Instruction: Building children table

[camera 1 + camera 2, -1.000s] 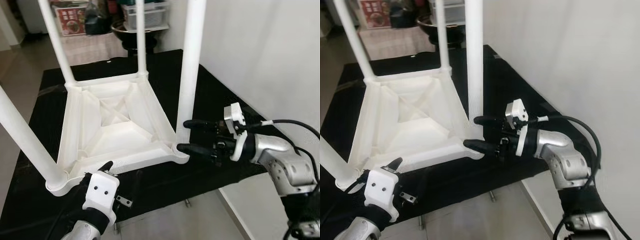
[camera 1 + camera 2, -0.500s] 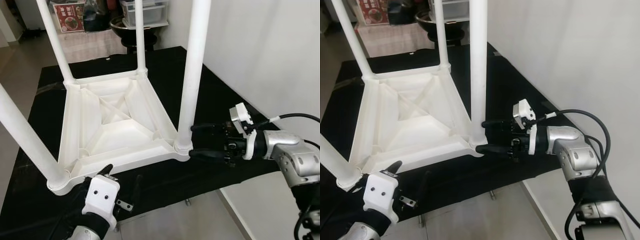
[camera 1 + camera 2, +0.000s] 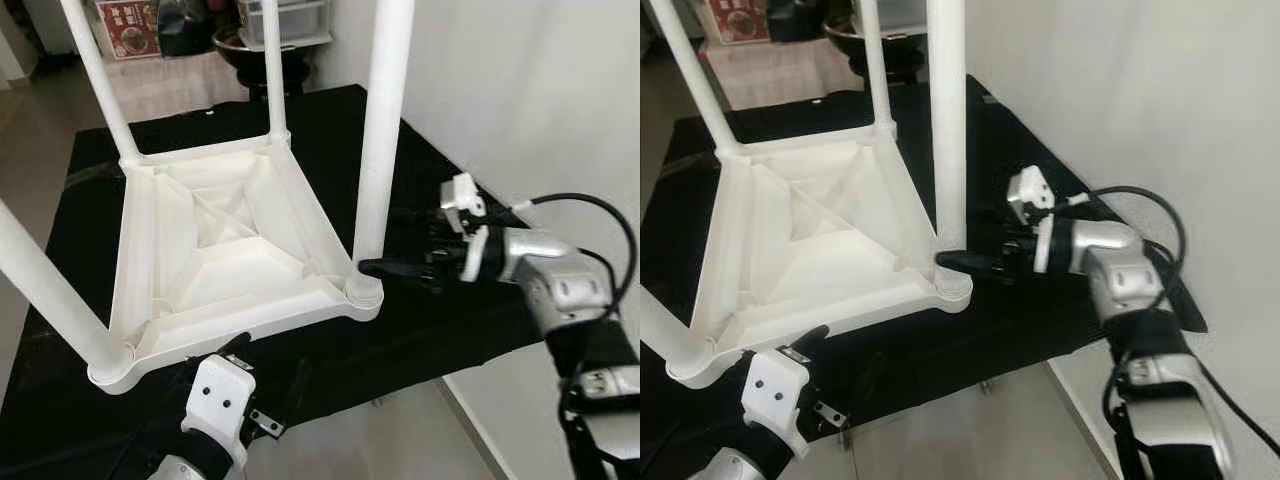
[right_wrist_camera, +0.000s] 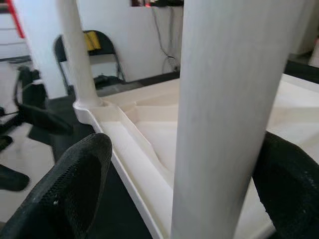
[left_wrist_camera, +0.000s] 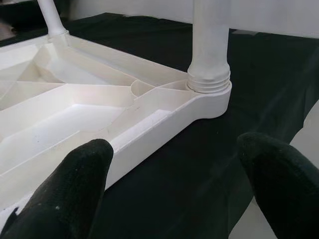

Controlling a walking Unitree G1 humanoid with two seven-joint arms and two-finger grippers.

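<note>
A white children's table [image 3: 220, 250] lies upside down on a black cloth [image 3: 440, 330], its legs pointing up. My right gripper [image 3: 387, 243] is open at the base of the near right leg [image 3: 381, 130]. One black finger lies on each side of the leg. In the right wrist view the leg [image 4: 224, 114] stands between the fingers [image 4: 65, 194], with a gap on one side. My left gripper [image 3: 268, 362] is open and low at the cloth's front edge, just short of the tabletop's near rim. Its fingers [image 5: 65, 189] point toward that leg's socket [image 5: 209, 82].
A white wall [image 3: 540, 90] runs close along the right of the cloth. The front edge of the cloth drops to a pale floor [image 3: 380, 440]. Boxes and a dark round stand [image 3: 260, 50] sit behind the table. A black cable [image 3: 590, 210] loops off my right forearm.
My right gripper has moved in from beside the corner, so its fingers now straddle the near right leg's base. My left gripper shifted slightly right. The camera moved a little.
</note>
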